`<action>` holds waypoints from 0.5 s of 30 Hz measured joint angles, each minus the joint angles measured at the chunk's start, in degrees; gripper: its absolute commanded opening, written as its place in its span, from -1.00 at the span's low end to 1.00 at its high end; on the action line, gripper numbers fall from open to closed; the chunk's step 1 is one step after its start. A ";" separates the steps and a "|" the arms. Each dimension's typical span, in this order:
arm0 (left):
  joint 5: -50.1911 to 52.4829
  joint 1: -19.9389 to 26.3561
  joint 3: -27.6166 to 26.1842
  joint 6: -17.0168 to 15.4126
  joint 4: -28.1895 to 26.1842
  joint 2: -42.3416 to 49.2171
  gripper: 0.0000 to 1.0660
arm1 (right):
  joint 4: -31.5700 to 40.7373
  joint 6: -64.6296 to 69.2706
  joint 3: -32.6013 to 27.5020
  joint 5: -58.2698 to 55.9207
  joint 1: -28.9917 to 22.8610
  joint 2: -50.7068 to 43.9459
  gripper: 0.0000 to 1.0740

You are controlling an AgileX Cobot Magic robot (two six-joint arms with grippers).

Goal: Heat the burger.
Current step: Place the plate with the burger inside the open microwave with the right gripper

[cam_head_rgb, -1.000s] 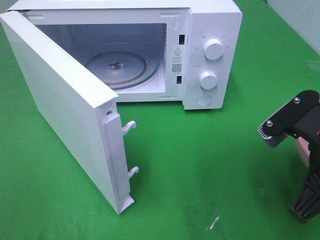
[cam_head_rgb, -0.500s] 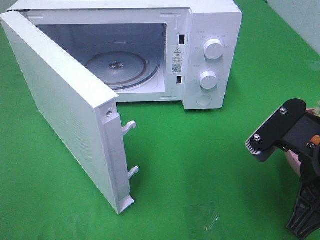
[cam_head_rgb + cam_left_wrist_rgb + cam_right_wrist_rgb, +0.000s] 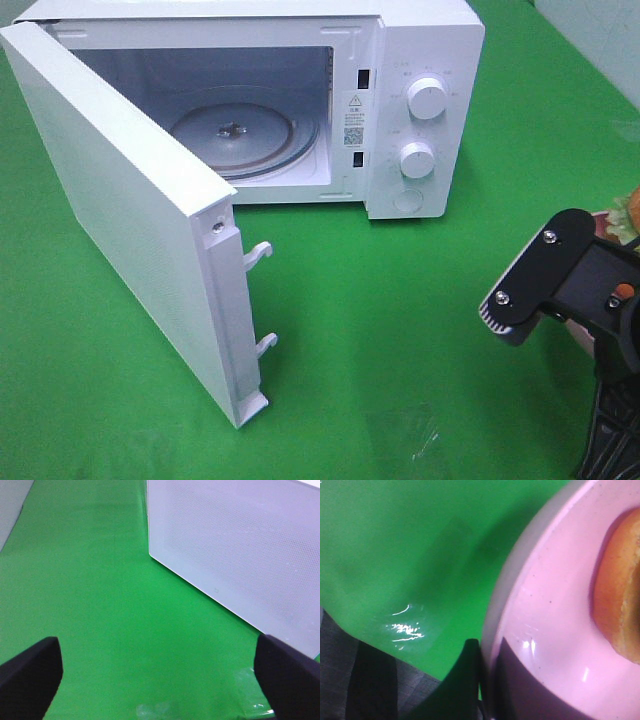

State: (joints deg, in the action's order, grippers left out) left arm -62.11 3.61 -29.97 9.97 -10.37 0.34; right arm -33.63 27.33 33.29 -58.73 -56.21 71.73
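while the white microwave (image 3: pixel 425 50) stands with its door (image 3: pixel 130 230) swung wide to the left, the burger (image 3: pixel 620 590) sits well off to its right, on a smooth pink plate (image 3: pixel 555 630) near the right edge of the green cloth (image 3: pixel 400 330). from high up only a scrap of it shows behind the black right arm (image 3: pixel 565 285): a bit of frilly lettuce and bun. in the right wrist view the bun is a matte golden-brown curve on the plate's glossy floor, apart from the rim. the right gripper (image 3: pixel 487 687) is clenched on that rounded rim, one dark finger (image 3: pixel 465 680) outside over the cloth, the other inside on the pink surface. whether the plate rests on the cloth or is off it i cannot tell.

the left gripper (image 3: pixel 160 685) is released, its two blunt black fingertips (image 3: pixel 30 675) standing far apart, low over the cloth and beside the door's outer face, which is flat, white and covered in a fine dotted mesh. a crinkled patch of clear film (image 3: pixel 155 711) lies on the cloth there.

inside the boxy oven a round glass turntable (image 3: pixel 235 135) lies flat around a small hub. two round white knobs (image 3: pixel 427 98) sit one above the other on the right panel, with a round button (image 3: pixel 407 200) below. two white hooked latches (image 3: pixel 258 255) stick out of the door's edge.
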 measured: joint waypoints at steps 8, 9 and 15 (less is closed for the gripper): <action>0.00 0.00 0.00 0.00 0.00 0.00 0.84 | -1.66 -2.29 0.00 0.29 0.00 0.00 -1.00; 0.00 0.00 0.00 0.00 0.00 0.00 0.84 | -1.83 -3.09 0.00 0.52 0.00 0.00 -1.00; 0.00 0.00 0.00 0.00 0.00 0.00 0.84 | -2.69 -4.64 0.00 1.38 0.00 0.00 -1.00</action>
State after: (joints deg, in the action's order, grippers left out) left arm -62.11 3.61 -29.97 9.97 -10.37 0.34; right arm -36.33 22.69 33.29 -57.35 -56.21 71.73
